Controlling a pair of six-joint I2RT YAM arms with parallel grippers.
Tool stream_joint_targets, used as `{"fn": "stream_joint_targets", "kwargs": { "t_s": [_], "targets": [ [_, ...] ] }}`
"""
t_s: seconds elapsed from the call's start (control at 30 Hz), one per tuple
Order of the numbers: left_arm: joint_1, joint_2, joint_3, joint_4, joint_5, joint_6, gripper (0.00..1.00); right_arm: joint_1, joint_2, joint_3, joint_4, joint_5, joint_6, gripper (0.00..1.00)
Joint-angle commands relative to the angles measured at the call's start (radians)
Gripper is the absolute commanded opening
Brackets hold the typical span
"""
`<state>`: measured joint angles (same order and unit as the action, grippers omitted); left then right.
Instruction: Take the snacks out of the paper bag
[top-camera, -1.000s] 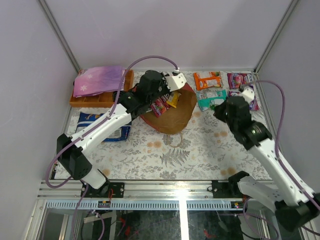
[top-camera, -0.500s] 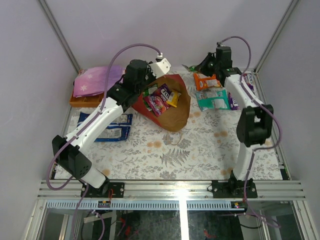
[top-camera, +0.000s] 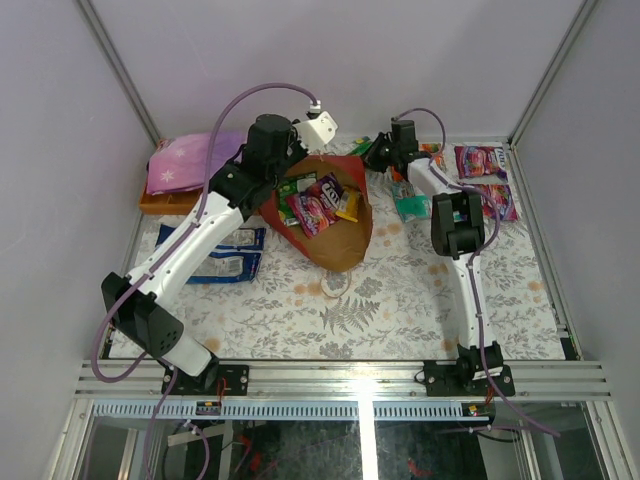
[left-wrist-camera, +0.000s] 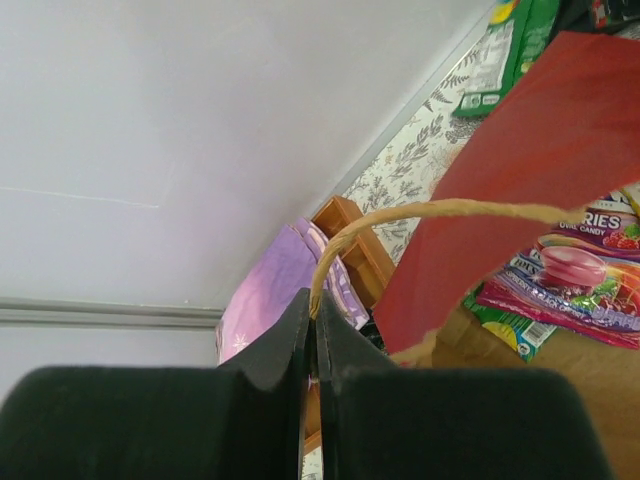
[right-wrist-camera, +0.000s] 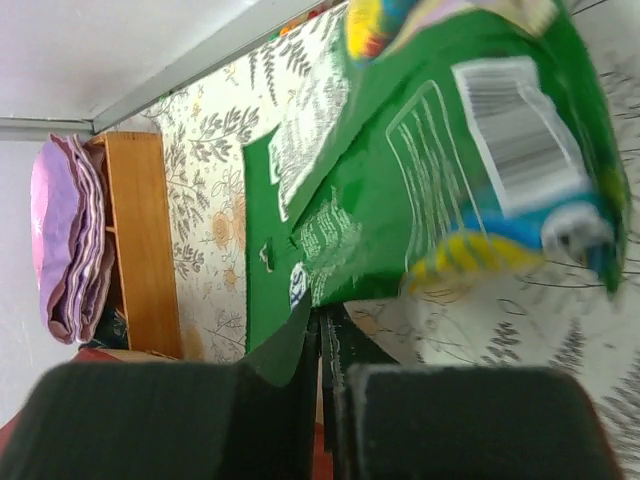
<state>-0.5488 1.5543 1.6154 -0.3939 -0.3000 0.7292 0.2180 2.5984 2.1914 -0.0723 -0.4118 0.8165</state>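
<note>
Pinching the thin handle (left-wrist-camera: 420, 212) tight in my left hand (left-wrist-camera: 312, 305), I hold the red paper bag (top-camera: 345, 245) near the back edge of the table (top-camera: 400, 300), snacks (top-camera: 312, 208) inside. My right hand (right-wrist-camera: 320, 322) squeezes a green packet (right-wrist-camera: 430, 200), its far end blurry.

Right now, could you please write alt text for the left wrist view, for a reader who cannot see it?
The left end effector is shut on the thin loop handle of the red paper bag, with bright candy packets lying on its brown inside. Behind are a folded purple cloth, a wooden tray and a green packet.
</note>
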Motion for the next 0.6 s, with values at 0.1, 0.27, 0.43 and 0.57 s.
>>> {"fn": "stream_joint_targets", "kwargs": {
  "t_s": [0.1, 0.27, 0.43, 0.57],
  "targets": [
    [0.008, -0.016, 0.046, -0.010, -0.039, -0.015, 0.00, 0.049, -0.055, 0.019, 0.157, -0.100, 0.039, 0.34],
    [0.009, -0.021, 0.047, -0.018, -0.045, -0.014, 0.00, 0.060, -0.322, -0.192, 0.212, -0.044, -0.015, 0.74],
    [0.007, -0.045, 0.050, -0.040, -0.048, -0.024, 0.00, 0.061, -0.661, -0.469, 0.311, 0.023, -0.021, 0.79],
    [0.005, -0.081, 0.046, -0.046, -0.034, -0.034, 0.00, 0.091, -0.939, -0.731, 0.361, 0.088, -0.040, 0.79]
  ]
}}
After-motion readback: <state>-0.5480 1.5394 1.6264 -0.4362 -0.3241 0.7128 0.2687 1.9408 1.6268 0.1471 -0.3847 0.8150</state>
